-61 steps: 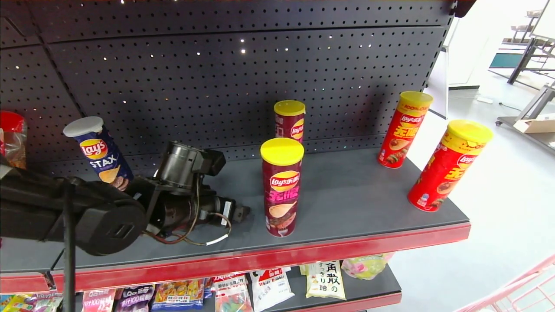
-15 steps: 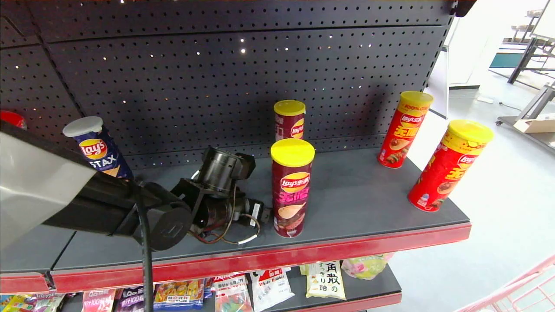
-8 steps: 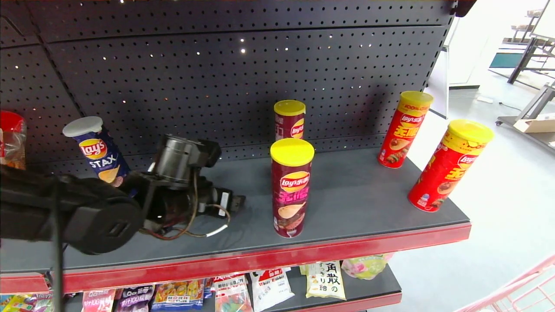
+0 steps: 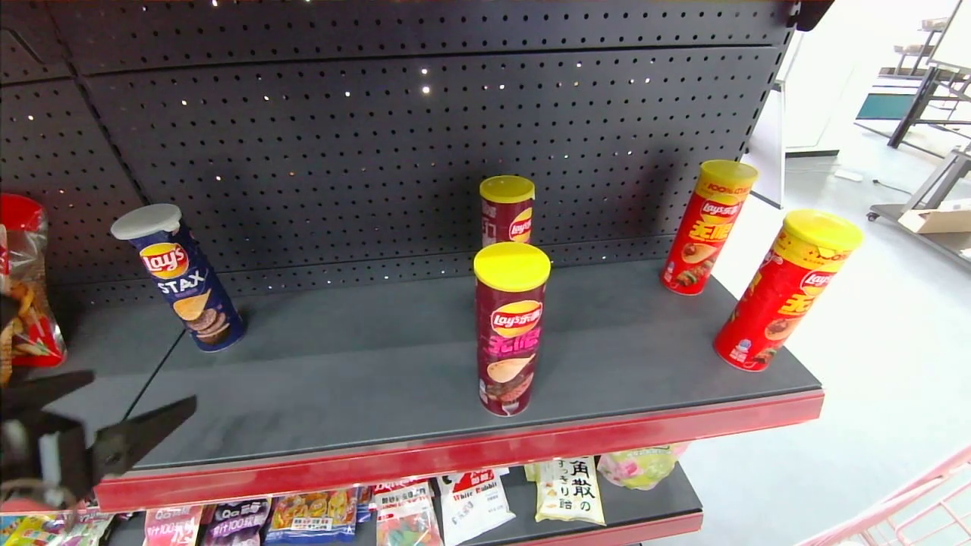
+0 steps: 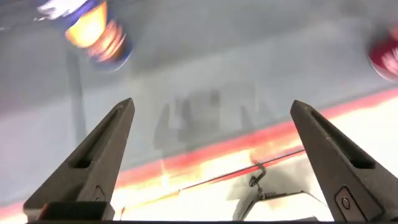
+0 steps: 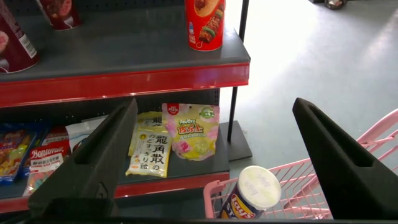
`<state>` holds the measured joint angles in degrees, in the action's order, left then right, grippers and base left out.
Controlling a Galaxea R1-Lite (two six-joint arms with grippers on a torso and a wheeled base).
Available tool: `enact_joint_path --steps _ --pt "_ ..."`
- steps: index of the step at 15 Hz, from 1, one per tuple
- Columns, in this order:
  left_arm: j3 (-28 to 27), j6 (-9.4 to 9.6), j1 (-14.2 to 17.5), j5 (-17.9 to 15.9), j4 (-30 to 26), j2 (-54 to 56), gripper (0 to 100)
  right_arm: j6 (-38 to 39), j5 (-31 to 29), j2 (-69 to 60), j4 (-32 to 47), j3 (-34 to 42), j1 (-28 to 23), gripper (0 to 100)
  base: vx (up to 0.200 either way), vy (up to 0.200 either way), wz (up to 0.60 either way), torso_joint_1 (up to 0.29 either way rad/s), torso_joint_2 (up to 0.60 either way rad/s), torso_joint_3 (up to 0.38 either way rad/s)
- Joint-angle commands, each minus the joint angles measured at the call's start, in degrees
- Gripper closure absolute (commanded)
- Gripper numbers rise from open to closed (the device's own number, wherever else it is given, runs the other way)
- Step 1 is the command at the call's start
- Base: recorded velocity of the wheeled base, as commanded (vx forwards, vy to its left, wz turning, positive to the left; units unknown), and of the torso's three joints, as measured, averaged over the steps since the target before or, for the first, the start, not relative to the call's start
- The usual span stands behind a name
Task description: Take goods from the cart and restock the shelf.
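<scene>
On the dark shelf (image 4: 364, 379) stand a blue chip can (image 4: 178, 277) with a white lid at the left, two maroon cans (image 4: 510, 330) (image 4: 507, 211) in the middle and two red cans (image 4: 707, 226) (image 4: 785, 288) at the right. My left gripper (image 4: 142, 387) hangs open and empty off the shelf's front left edge. The left wrist view shows the left gripper (image 5: 211, 106) over the red shelf lip, the blue can (image 5: 93, 31) beyond it. My right gripper (image 6: 214, 102) is open and empty, low beside the pink cart (image 6: 298, 199), which holds a blue can (image 6: 252, 193).
A bagged snack (image 4: 23, 280) sits at the shelf's far left. Snack bags (image 4: 565, 489) fill the lower shelf (image 6: 186, 168). The pegboard back wall (image 4: 379, 152) closes the shelf behind. Open floor (image 4: 872, 394) lies to the right, with the cart's rim (image 4: 903, 508) at the lower right.
My left arm has pulled back off the shelf toward the lower left, away from the front maroon can, which stands slightly farther right than 4 seconds ago. The other cans are unchanged.
</scene>
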<state>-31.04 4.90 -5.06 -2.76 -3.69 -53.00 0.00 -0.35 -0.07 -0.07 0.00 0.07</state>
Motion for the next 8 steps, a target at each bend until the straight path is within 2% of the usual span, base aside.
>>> enact_joint_path --steps 1,3,5,6,7,8 --pt "11.96 4.33 13.32 -9.81 -16.61 35.95 0 0.0 0.0 0.07 -0.01 0.0 0.01 0 0.0 0.0 0.0 0.0 0.0 0.0" --pt "16.18 1.78 16.31 -8.85 -18.28 46.06 0 0.0 0.0 0.07 -0.01 0.0 0.01 0 0.0 0.0 0.0 0.0 0.0 0.0" --pt "18.56 1.16 16.4 -6.83 -16.96 47.47 0 0.0 0.0 0.07 -0.01 0.0 0.01 0 0.0 0.0 0.0 0.0 0.0 0.0" --pt "19.44 0.02 16.4 -6.47 -15.82 47.47 0 0.0 0.0 0.07 -0.01 0.0 0.01 0 0.0 0.0 0.0 0.0 0.0 0.0" --pt "22.6 -2.09 16.4 -7.7 -10.46 47.47 0 0.0 0.0 0.07 -0.01 0.0 0.01 0 0.0 0.0 0.0 0.0 0.0 0.0" --pt "28.4 -4.9 16.4 -11.04 0.35 47.47 0 0.0 0.0 0.07 -0.01 0.0 0.01 0 0.0 0.0 0.0 0.0 0.0 0.0"
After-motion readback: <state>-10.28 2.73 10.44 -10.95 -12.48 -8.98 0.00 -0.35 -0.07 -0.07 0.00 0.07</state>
